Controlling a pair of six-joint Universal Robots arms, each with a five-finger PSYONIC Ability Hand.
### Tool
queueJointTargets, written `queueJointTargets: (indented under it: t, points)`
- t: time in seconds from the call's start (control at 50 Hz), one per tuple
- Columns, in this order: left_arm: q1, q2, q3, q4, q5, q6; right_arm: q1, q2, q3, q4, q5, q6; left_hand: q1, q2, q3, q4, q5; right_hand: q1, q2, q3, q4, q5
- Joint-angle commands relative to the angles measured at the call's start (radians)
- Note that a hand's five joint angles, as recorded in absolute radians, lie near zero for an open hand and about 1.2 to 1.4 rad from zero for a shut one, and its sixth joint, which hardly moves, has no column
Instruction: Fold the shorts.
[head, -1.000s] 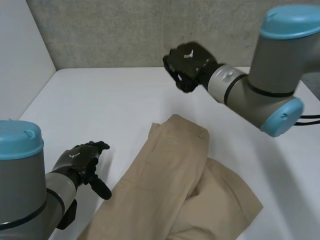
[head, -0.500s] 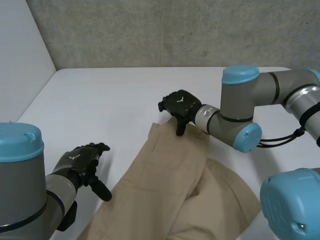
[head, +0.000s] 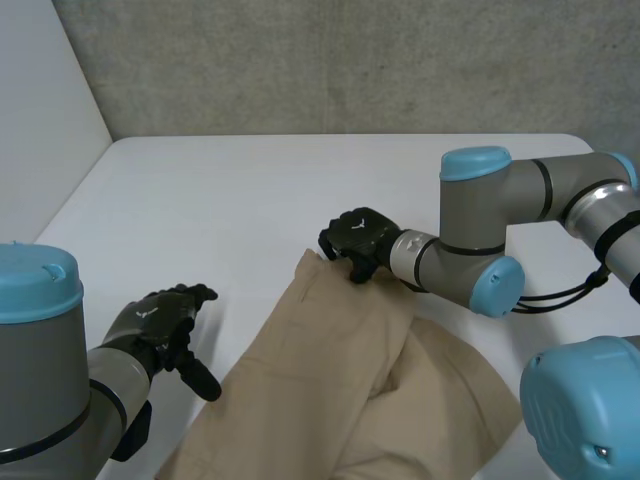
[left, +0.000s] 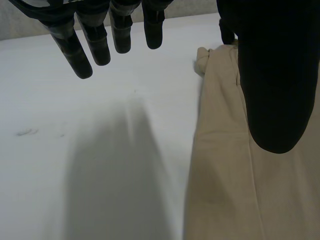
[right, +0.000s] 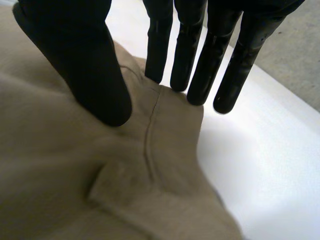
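At the right hand's (head: 355, 238) fingertips: far corner of the tan shorts (head: 340, 380), which lie rumpled on the white table (head: 200, 200). Fingers half curled, thumb over cloth. Left hand (head: 158, 325) relaxed, grasping nothing, just beside the shorts' edge.

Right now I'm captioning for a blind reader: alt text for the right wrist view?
The right hand, fingers half curled, hangs over a corner of the tan shorts, which lie on a white table.
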Motion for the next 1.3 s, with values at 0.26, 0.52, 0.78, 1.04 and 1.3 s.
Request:
queueJointTargets:
  t: [0.26, 0.52, 0.78, 1.04, 1.3]
  points:
    - [-0.003, 0.026, -0.012, 0.0, 0.0, 0.0, 0.004, -0.04, 0.089, -0.077, 0.021, -0.009, -0.018, -0.021, -0.031, -0.026, -0.04, 0.075, -0.029, -0.029, -0.031, -0.057]
    - [-0.001, 0.027, -0.015, 0.0, 0.002, 0.001, 0.012, -0.009, 0.043, -0.095, 0.019, -0.012, -0.015, -0.018, -0.028, -0.023, -0.037, 0.799, 0.695, 0.695, 0.693, 0.667]
    - [0.0, 0.053, -0.009, -0.003, -0.003, -0.002, 0.012, -0.443, 0.289, -0.21, 0.053, 0.105, -0.018, -0.021, -0.031, -0.026, -0.04, 0.799, 0.695, 0.695, 0.693, 0.667]
    - [0.01, 0.069, 0.008, -0.01, 0.005, -0.008, 0.006, -0.695, 0.588, -0.241, 0.099, 0.091, -0.004, -0.006, -0.016, -0.012, -0.025, 0.799, 0.695, 0.695, 0.693, 0.667]
    - [0.001, -0.032, 0.027, -0.005, 0.063, -0.002, 0.0, -0.776, 0.727, -0.244, 0.107, 0.086, 0.468, 0.466, 0.456, 0.46, 0.447, 0.799, 0.695, 0.695, 0.693, 0.667]
